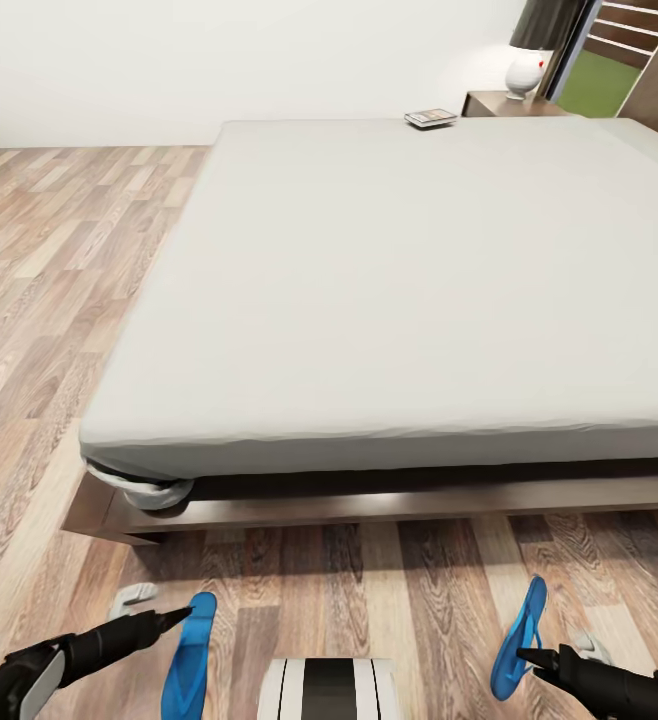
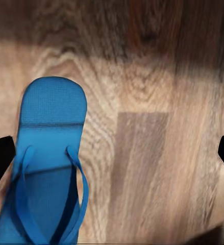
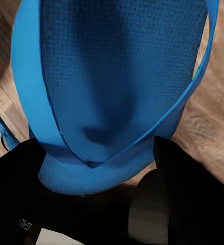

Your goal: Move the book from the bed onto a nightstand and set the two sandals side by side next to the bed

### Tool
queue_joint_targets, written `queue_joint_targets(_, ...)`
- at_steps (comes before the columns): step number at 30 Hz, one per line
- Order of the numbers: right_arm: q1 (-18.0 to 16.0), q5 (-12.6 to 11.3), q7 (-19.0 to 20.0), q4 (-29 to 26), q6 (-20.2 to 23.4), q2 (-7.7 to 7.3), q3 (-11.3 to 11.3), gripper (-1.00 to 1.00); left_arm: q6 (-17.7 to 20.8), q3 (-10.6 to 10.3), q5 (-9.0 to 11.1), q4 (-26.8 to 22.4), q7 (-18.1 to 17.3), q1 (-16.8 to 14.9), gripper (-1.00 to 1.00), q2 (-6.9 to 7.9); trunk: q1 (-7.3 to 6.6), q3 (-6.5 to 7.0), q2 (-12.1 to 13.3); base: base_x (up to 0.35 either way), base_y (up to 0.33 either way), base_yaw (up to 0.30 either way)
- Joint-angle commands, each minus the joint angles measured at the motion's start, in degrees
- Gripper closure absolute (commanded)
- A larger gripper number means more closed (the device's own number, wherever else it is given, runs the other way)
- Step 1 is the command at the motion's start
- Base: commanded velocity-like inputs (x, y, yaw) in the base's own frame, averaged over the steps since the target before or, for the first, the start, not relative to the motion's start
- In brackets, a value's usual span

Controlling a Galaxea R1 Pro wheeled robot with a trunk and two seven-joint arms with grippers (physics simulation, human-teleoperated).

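White wall (image 1: 119, 60), wood-plank floor (image 1: 59, 260), white lamp (image 1: 525, 72) far corner.

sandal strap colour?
Bright blue, matching the sole. Clearest on the sandal in the left wrist view.

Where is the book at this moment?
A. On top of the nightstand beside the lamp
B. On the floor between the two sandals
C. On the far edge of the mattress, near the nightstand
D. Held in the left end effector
C. The book lies on the bed at its far edge, just short of the nightstand with the lamp.
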Motion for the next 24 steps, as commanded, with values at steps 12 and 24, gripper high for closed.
queue_joint_targets(12, 0.0, 1.2, 0.1, -3.2, 0.3, 0.09, -0.3, 1.0, 0.5, 0.0, 0.5, 0.1, -0.3, 0.0, -1.0, -0.14, -0.01, -0.04, 0.0, -0.001, 0.278, 0.0)
queue_joint_targets(24, 0.0, 1.3, -0.1, -4.7, 0.2, 0.09, -0.3, 1.0, 0.4, 0.0, 0.4, 0.1, -0.2, 0.0, -1.0, -0.32, -0.01, -0.04, 0.0, -0.109, 0.06, 0.0)
